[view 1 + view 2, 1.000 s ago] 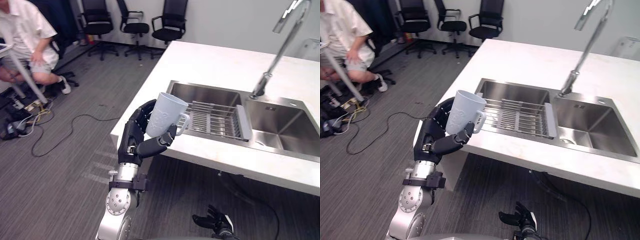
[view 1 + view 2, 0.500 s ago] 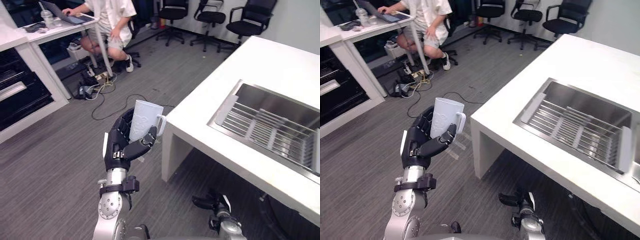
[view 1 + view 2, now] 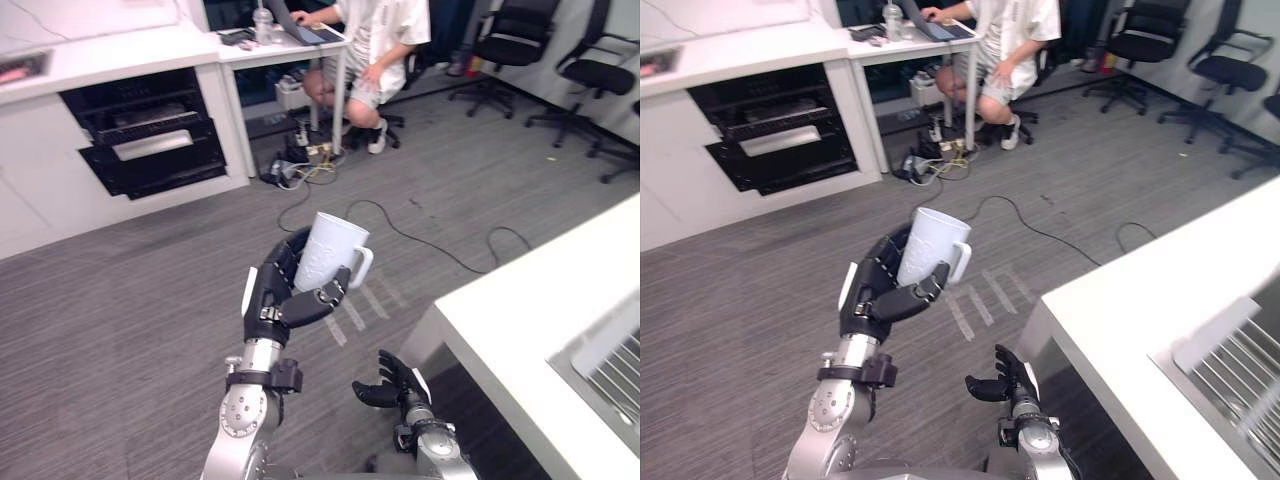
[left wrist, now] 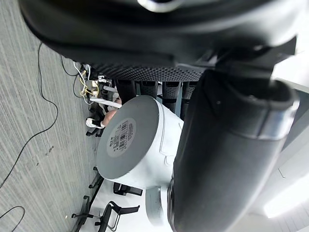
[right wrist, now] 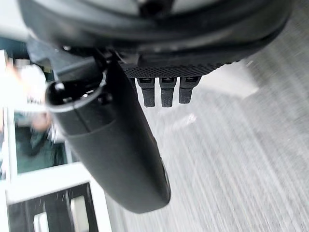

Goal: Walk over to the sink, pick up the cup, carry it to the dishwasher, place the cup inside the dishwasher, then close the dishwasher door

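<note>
Fingers and thumb of the left hand are clasped round the white cup, upright in the air above the grey floor left of the bench, while the right hand hangs low, loose and empty.

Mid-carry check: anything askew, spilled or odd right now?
Nothing wrong with the cup: it is roughly upright, rim up, gripped by the left hand, with no spill visible. Only oddity: a loose black cable snakes across the floor ahead.
</note>
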Available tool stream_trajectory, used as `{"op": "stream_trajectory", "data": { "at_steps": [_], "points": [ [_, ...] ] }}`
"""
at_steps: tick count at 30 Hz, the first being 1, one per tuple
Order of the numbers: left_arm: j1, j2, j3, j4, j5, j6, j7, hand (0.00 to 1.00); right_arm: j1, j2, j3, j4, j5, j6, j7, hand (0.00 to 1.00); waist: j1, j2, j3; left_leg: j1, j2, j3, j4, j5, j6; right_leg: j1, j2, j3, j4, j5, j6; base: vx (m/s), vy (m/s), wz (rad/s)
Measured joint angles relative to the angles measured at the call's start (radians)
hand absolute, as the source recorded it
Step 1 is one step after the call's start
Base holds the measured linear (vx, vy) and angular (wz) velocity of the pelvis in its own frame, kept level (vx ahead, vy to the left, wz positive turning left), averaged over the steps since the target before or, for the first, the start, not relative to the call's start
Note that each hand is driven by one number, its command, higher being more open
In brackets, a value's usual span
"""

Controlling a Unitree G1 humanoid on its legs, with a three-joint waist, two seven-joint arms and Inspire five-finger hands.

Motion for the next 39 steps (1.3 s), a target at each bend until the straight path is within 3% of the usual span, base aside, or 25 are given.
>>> {"op": "stream_trajectory", "data": {
  "at_steps": [4, 7, 8, 9, 10, 11, 12, 13, 14, 18, 23, 24, 26, 28, 29, 30, 33, 38, 39],
  "points": [
    [-0.003, -0.016, -0.002, 0.0, -0.001, -0.002, 0.0, 0.3, 0.018, 0.01, 0.027, -0.044, 0.007, 0.0, -0.003, 0.9, 0.007, -0.003, 0.002, -0.01, 0.029, 0.03, 0.05, -0.013, -0.021, 0.077, 0.017, -0.05, -0.085, 0.012, -0.01, 0.13, -0.064, 0.35],
    [-0.003, -0.018, 0.006, 0.001, -0.002, -0.002, 0.002, 0.3, 0.048, 0.012, 0.032, -0.077, 0.011, -0.001, -0.011, 0.9, 0.013, -0.005, 0.003, -0.051, 0.038, 0.106, 0.179, -0.014, -0.029, 0.162, 0.007, -0.09, -0.162, 0.026, -0.005, 0.1, 0.013, 0.41],
    [-0.007, -0.02, 0.007, 0.001, -0.002, -0.002, 0.002, 0.3, 0.049, 0.008, 0.031, -0.077, 0.011, -0.001, -0.015, 0.9, 0.013, -0.016, 0.011, -0.078, 0.045, 0.142, 0.234, -0.025, -0.042, 0.192, -0.007, -0.112, -0.191, 0.035, -0.002, 0.06, 0.068, 0.5],
    [-0.016, -0.018, 0.002, 0.001, -0.002, -0.005, 0.001, 0.3, 0.047, 0.007, 0.026, -0.076, 0.011, -0.003, -0.022, 0.9, 0.016, -0.01, 0.01, -0.096, 0.093, 0.221, 0.221, -0.051, -0.014, 0.195, -0.008, -0.134, -0.191, 0.035, -0.002, 0.04, 0.069, 0.55],
    [-0.022, -0.015, -0.004, 0.002, -0.002, -0.006, 0.001, 0.3, 0.045, 0.006, 0.023, -0.074, 0.011, -0.003, -0.024, 0.9, 0.016, -0.002, 0.008, -0.096, 0.131, 0.264, 0.165, -0.024, -0.021, 0.195, 0.0, -0.146, -0.19, 0.035, -0.001, 0.04, 0.092, 0.58],
    [-0.036, -0.006, -0.015, 0.007, -0.004, -0.008, 0.0, 0.3, 0.031, 0.002, 0.021, -0.056, 0.011, -0.005, -0.026, 0.9, 0.015, -0.001, 0.006, -0.09, 0.131, 0.292, 0.096, -0.007, -0.004, 0.192, -0.009, -0.158, -0.198, 0.029, 0.011, 0.04, 0.124, 0.41],
    [-0.042, 0.012, -0.015, 0.012, -0.016, -0.014, 0.003, 0.3, 0.02, 0.009, 0.024, -0.043, 0.011, -0.005, -0.028, 0.9, 0.023, -0.027, 0.009, -0.076, 0.094, 0.295, 0.031, 0.027, 0.006, 0.181, -0.03, -0.156, -0.21, 0.033, 0.015, 0.05, 0.134, 0.36],
    [-0.045, 0.021, -0.015, 0.02, -0.021, -0.017, 0.003, 0.3, 0.02, 0.012, 0.024, -0.043, 0.011, -0.007, -0.026, 0.9, 0.024, -0.035, 0.01, -0.07, 0.076, 0.292, 0.001, 0.045, 0.015, 0.179, -0.039, -0.155, -0.219, 0.036, 0.021, 0.04, 0.111, 0.27],
    [-0.046, 0.033, -0.015, 0.04, -0.021, -0.017, 0.004, 0.3, 0.021, 0.011, 0.022, -0.037, 0.011, -0.008, -0.025, 0.9, 0.02, -0.037, 0.009, -0.062, 0.048, 0.285, -0.04, 0.068, 0.023, 0.179, -0.055, -0.152, -0.233, 0.044, 0.026, 0.03, 0.067, 0.25],
    [-0.04, 0.044, -0.023, 0.059, -0.021, -0.016, 0.004, 0.3, 0.006, 0.008, 0.021, 0.02, 0.008, -0.007, -0.024, 0.9, 0.019, -0.03, 0.01, -0.043, 0.029, 0.292, -0.074, 0.077, 0.029, 0.158, -0.073, -0.118, -0.186, 0.046, 0.031, 0.03, 0.104, 0.03],
    [-0.036, 0.045, -0.048, 0.059, -0.018, -0.016, -0.001, 0.3, -0.01, -0.014, -0.001, 0.041, -0.012, -0.007, -0.025, 0.9, -0.01, -0.025, 0.025, 0.052, 0.002, 0.268, -0.168, 0.103, 0.053, 0.015, -0.107, -0.051, 0.205, 0.033, 0.018, -0.01, 0.08, 0.06],
    [-0.037, 0.046, -0.05, 0.059, -0.018, -0.016, -0.002, 0.3, -0.009, -0.022, -0.009, 0.041, -0.019, -0.007, -0.027, 0.9, -0.02, -0.021, 0.03, 0.062, -0.006, 0.251, -0.173, 0.106, 0.059, -0.011, -0.106, -0.02, 0.257, 0.003, 0.004, 0.06, 0.044, 0.65],
    [-0.043, 0.046, -0.051, 0.058, -0.018, -0.016, 0.0, 0.3, -0.008, -0.023, -0.016, 0.034, -0.033, -0.007, -0.029, 0.9, -0.041, -0.023, 0.03, 0.057, -0.017, 0.192, -0.171, 0.109, 0.064, -0.044, -0.057, 0.084, 0.25, -0.081, -0.008, 0.07, -0.014, 0.87],
    [-0.05, 0.046, -0.049, 0.058, -0.019, -0.017, 0.005, 0.3, -0.002, -0.023, -0.015, 0.024, -0.042, -0.007, -0.031, 0.9, -0.042, -0.028, 0.028, 0.035, -0.029, 0.141, -0.148, 0.108, 0.061, -0.065, -0.016, 0.154, 0.169, -0.085, 0.001, 0.05, -0.08, 0.94],
    [-0.053, 0.047, -0.048, 0.056, -0.019, -0.02, 0.006, 0.3, 0.004, -0.019, -0.014, 0.005, -0.042, -0.007, -0.032, 0.9, -0.041, -0.053, 0.022, 0.014, -0.058, 0.109, -0.122, 0.101, 0.053, -0.06, -0.028, 0.174, 0.065, -0.018, -0.003, 0.1, -0.155, 1.0],
    [-0.053, 0.036, -0.048, 0.065, -0.018, -0.018, 0.009, 0.3, -0.001, -0.021, -0.015, 0.001, -0.043, -0.006, -0.032, 0.9, -0.034, -0.041, 0.031, 0.008, -0.061, 0.082, -0.099, 0.091, 0.048, -0.045, -0.036, 0.156, 0.053, -0.015, 0.035, 0.09, -0.134, 0.84],
    [-0.039, 0.036, -0.047, 0.062, -0.017, -0.019, 0.009, 0.3, 0.0, -0.025, -0.013, -0.023, -0.054, -0.007, -0.029, 0.9, 0.006, -0.007, 0.015, 0.013, -0.01, 0.08, -0.102, 0.08, 0.031, 0.011, 0.006, 0.128, -0.034, 0.018, 0.011, 0.09, -0.101, 0.19],
    [-0.029, 0.042, -0.049, 0.06, -0.017, -0.021, -0.001, 0.3, -0.004, -0.025, -0.017, -0.051, -0.062, -0.018, -0.031, 0.9, 0.002, -0.022, 0.007, 0.025, 0.014, 0.07, -0.148, 0.091, 0.016, 0.056, 0.028, 0.112, -0.135, 0.061, 0.0, 0.06, -0.06, 0.04],
    [0.039, 0.059, 0.001, 0.062, -0.019, -0.021, 0.0, 0.3, 0.029, -0.038, -0.038, 0.013, -0.062, -0.018, -0.03, 0.9, -0.027, -0.011, -0.045, 0.026, 0.006, 0.042, -0.217, 0.16, 0.02, 0.107, 0.027, 0.11, -0.281, 0.165, 0.005, 0.0, 0.0, 0.0]
  ]
}}
